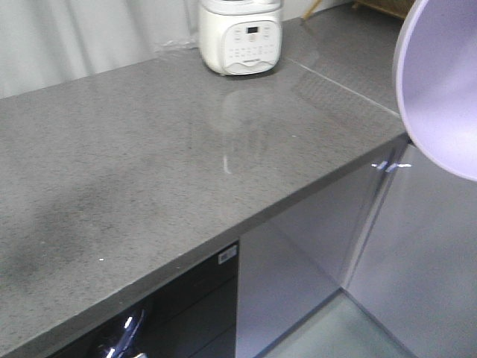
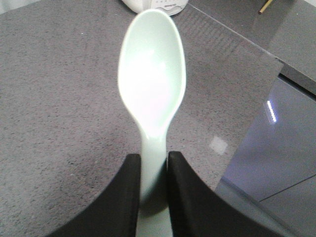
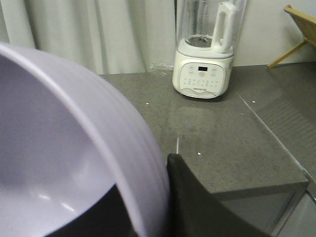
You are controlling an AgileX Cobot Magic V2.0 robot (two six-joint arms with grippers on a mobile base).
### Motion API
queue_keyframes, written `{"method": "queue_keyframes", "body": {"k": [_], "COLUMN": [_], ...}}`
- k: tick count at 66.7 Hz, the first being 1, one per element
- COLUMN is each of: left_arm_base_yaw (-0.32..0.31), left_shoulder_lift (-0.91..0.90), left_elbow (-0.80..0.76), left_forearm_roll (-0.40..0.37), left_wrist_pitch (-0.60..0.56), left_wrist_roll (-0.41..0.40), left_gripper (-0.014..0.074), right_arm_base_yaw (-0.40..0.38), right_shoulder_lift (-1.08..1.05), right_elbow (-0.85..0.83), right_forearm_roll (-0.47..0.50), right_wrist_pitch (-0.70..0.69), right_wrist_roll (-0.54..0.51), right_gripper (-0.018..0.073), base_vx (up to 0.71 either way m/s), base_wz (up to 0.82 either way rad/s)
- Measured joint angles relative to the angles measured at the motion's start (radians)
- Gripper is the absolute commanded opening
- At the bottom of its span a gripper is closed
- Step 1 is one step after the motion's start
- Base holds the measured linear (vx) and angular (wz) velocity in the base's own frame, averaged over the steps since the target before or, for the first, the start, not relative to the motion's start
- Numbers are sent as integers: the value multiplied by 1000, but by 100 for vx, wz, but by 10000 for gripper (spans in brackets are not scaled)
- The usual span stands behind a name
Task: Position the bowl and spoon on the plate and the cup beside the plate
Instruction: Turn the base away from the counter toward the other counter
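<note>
left claw (image 2: 154,159): gripping narrow on the spoon (image 2: 152,74), both black jaws pressing the handle's sides.
spoon: pale mint green, pointing forward out of the jaws, hollow side facing up, hanging above the countertop (image 1: 149,171).
right claw (image 3: 145,178): clamping the rim of the bowl (image 3: 59,148), one jaw sitting inside, one outside.
bowl: lavender, being held tilted in the air, showing at the right edge of the front view.
countertop: grey speckled stone, glossy, sitting over cabinet doors (image 1: 298,276).
blender (image 3: 205,59): white base, clear jug, standing at the back of the countertop by the curtain (image 3: 98,34).
</note>
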Motion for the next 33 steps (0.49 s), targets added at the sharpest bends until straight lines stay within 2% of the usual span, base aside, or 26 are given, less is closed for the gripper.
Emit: {"method": "queue_keyframes", "body": {"k": [33], "left_arm_base_yaw": [0], "left_shoulder_lift": [0], "left_elbow": [0], "left_forearm_roll": [0], "left_wrist_pitch": [0], "left_wrist_roll": [0], "left_gripper": [-8], "right_arm_base_yaw": [0], "right_shoulder_lift": [0], "right_elbow": [0], "right_forearm_roll": [-1], "right_wrist_pitch": [0], "right_wrist_roll": [0], "right_gripper": [-3], "base_vx": [-7], "base_wz": [-43]}}
